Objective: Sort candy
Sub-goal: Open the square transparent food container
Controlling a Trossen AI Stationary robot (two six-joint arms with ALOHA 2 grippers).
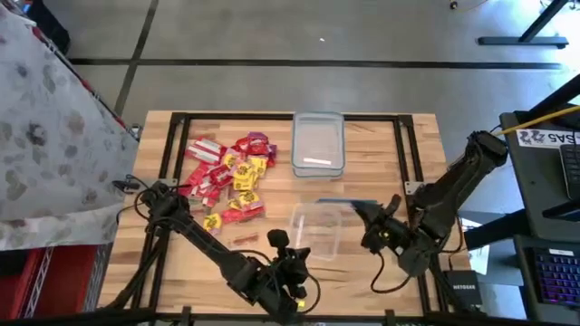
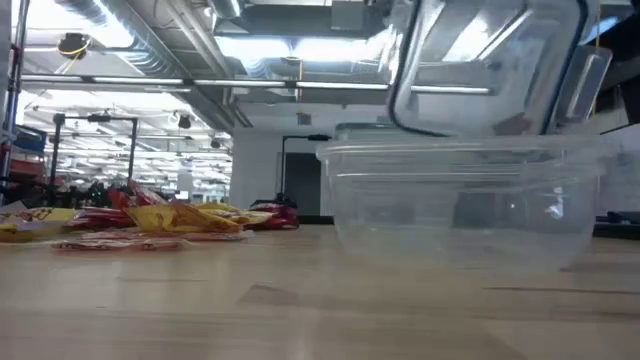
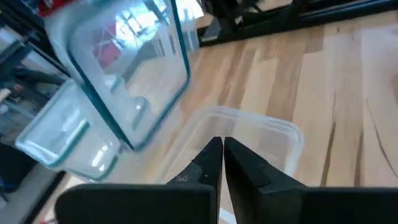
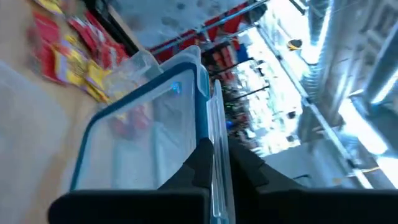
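The candy (image 1: 227, 177) lies in a loose heap of red, yellow and a few purple packets on the table's left half, also in the low view (image 2: 150, 218). An open clear tub (image 1: 317, 226) stands on the table at the centre (image 2: 465, 200). My right gripper (image 1: 364, 211) is shut on a clear lid (image 4: 143, 137) with a blue seal, held tilted above the tub (image 2: 490, 65). My left gripper (image 3: 222, 149) is shut and sits at the tub's near left corner (image 1: 288, 254). My right gripper pinches the lid's rim (image 4: 210, 134) between its two fingers, coming from the table's right side. The lid is lifted clear of the tub and stands tilted, one long edge up. My left gripper is by the tub's rim (image 3: 249, 118); whether it touches it, I cannot tell.
A second clear tub (image 1: 318, 143) with its lid on stands at the far centre of the table. A black frame (image 1: 399, 136) runs around the working area. Bare wood lies near the front edge and at the right.
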